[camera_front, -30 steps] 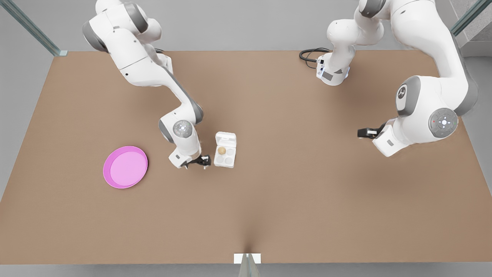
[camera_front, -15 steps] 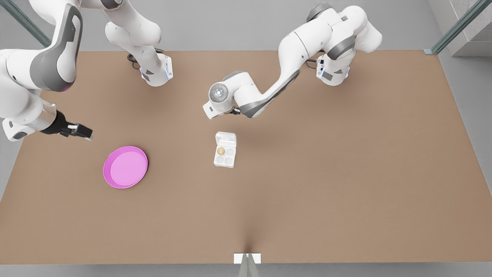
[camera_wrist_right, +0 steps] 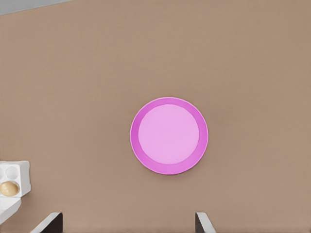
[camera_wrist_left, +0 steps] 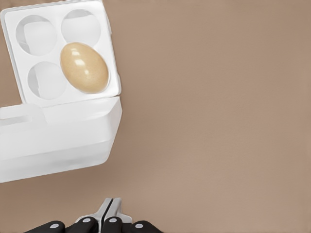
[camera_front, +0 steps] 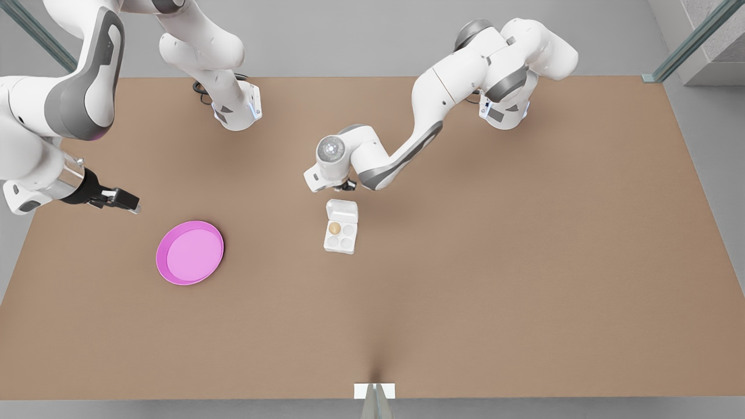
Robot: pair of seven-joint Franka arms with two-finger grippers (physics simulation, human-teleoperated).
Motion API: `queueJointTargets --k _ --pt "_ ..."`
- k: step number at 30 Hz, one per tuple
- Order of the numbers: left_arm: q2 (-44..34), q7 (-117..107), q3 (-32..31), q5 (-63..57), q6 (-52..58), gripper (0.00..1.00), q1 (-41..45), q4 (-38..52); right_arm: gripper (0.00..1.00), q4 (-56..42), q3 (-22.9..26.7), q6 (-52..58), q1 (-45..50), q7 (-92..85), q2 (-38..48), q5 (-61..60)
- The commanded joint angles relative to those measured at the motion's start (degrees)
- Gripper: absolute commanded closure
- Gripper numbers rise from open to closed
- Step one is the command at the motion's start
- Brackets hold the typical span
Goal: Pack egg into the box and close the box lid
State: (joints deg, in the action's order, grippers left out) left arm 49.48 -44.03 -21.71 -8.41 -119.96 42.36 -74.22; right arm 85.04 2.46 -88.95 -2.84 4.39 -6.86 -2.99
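A: Where is the egg [camera_wrist_left: 84, 67] now?

B: It sits in one of the four cups of the box [camera_front: 340, 235], in the cup next to the hinge. The box stands on the table [camera_front: 495, 262], near its middle. So the packing step looks done to me.

A: And the box lid [camera_wrist_left: 56, 138]?

B: It is open, folded back on the far side of the tray in the front view. Closing it is the step in hand, I think.

A: Which arm does it?

B: The left gripper [camera_wrist_left: 111, 216] is just behind the lid, very near but not touching it as far as I can see. Its two fingers are pressed together, with nothing between them.

A: And the other one?

B: The right gripper [camera_front: 119, 199] waits well apart, at the front view's left, above the table near the pink plate [camera_front: 190, 252]. Its fingers [camera_wrist_right: 48, 224] are spread wide and hold nothing.

A: What does the next move call for?

B: In my judgement, the left gripper should go under or behind the free edge of the lid and swing it over the cups. The box is light, so a push too low may slide it instead.
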Motion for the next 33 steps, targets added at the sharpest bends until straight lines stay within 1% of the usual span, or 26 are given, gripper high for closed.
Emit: queueJointTargets --k 1,2,6,11,14,16,19,20,21,22,23,24,25,26,27,28,29,30,33 --pt "0.18 0.09 0.00 -0.47 -0.36 0.79 0.00 0.04 0.00 0.04 0.00 0.01 0.02 0.00 0.01 0.00" --pt "0.44 0.17 0.09 -0.56 -1.94 0.79 -0.09 0.04 0.00 0.13 0.00 0.01 0.02 0.00 0.01 0.00" --pt "0.79 1.05 2.02 -1.17 -1.85 0.79 -0.53 -0.14 0.00 0.56 0.09 0.10 0.02 0.00 0.01 0.00" --pt "0.44 0.97 2.11 -1.09 -1.85 0.79 -0.88 0.30 0.00 0.74 0.09 0.45 0.02 0.09 0.45 0.00" --pt "0.79 0.79 2.20 -1.00 -2.20 0.79 -1.23 2.32 0.00 0.65 0.09 0.36 0.02 0.09 0.45 0.00" --pt "1.14 0.79 2.20 -1.00 -5.10 0.79 -2.11 2.41 0.00 0.74 0.09 0.36 0.02 0.09 0.45 -0.09" --pt "3.78 0.79 2.20 -0.74 -5.10 0.79 -3.25 7.51 0.00 0.74 0.00 0.27 0.02 0.09 0.45 0.00" --pt "2.03 1.67 1.41 -0.03 -1.08 0.78 -6.06 7.42 0.00 0.74 0.09 0.27 0.02 0.09 0.45 0.00" --pt "-2.28 6.32 1.23 3.91 12.28 0.75 -7.91 7.69 0.00 0.74 0.00 0.27 0.02 0.09 0.36 0.00" --pt "-7.46 7.12 1.67 6.65 23.09 0.31 -10.90 7.69 0.00 0.74 0.09 0.36 0.02 0.09 0.36 0.00" --pt "-11.59 8.17 1.93 6.56 34.25 0.00 -16.60 7.69 0.00 0.74 0.00 0.27 0.03 0.09 0.36 0.00" --pt "-15.64 12.20 2.20 4.46 41.73 0.00 -23.28 7.60 0.00 0.74 0.09 0.36 0.03 0.09 0.36 0.00" --pt "-18.54 20.73 3.68 3.66 44.99 0.00 -29.09 7.60 0.00 0.74 0.00 0.27 0.02 0.09 0.36 0.00" --pt "-20.83 25.75 9.22 4.01 45.08 0.00 -30.06 7.51 0.00 0.74 0.00 0.27 0.11 0.09 0.27 -0.09" --pt "-21.97 27.86 13.09 3.92 45.08 0.00 -30.06 7.42 0.00 0.74 0.00 0.10 0.11 0.09 0.09 0.00" --pt "-23.38 30.23 15.11 3.92 45.17 0.00 -30.06 7.25 0.00 1.09 0.00 -0.34 0.11 0.09 -0.43 0.00" --pt "-30.40 38.12 14.50 5.32 39.91 0.00 -33.83 -2.40 0.00 2.67 0.00 -3.24 1.43 0.18 -1.13 0.00" --pt "-34.71 40.52 14.94 6.12 32.87 0.00 -34.63 -8.05 0.00 2.32 0.00 -3.33 1.78 0.26 -1.31 0.09" --pt "-34.36 40.52 16.43 6.03 33.04 0.00 -35.16 -8.05 0.00 2.15 0.00 -2.63 1.78 0.18 -0.61 -0.18"
